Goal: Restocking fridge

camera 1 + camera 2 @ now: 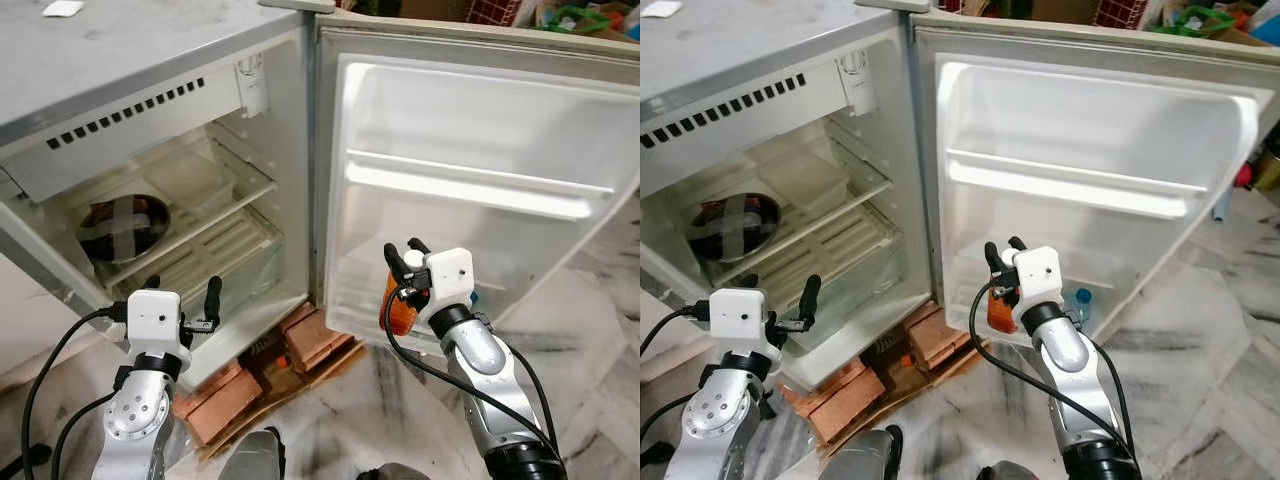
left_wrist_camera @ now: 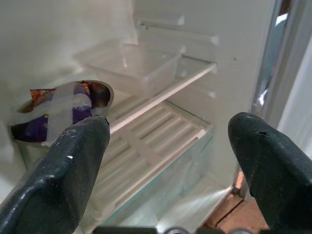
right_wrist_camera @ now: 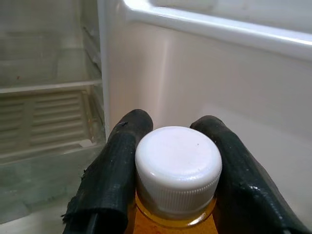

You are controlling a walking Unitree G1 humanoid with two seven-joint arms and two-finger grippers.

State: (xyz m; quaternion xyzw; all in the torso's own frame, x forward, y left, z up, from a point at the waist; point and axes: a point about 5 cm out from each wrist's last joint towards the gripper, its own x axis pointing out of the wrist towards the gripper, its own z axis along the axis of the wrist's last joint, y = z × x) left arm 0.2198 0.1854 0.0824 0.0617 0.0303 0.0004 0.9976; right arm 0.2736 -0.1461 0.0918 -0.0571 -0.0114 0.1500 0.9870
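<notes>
Left eye view: the small white open fridge (image 1: 262,190) fills the upper left; a round taped bowl (image 1: 122,226) of dark food sits on its shelf. Lower right, the right gripper (image 1: 404,262) clamps an orange white-capped bottle (image 1: 398,308) at the door's bottom rack.

Left wrist view: the left gripper (image 2: 165,146) gapes empty — facing shelves and a clear plastic box (image 2: 137,62).

Fridge door (image 1: 480,150) liner glossy white plastic; bottle cap (image 3: 178,168) ribbed matt plastic; floor (image 1: 590,330) polished marble.
</notes>
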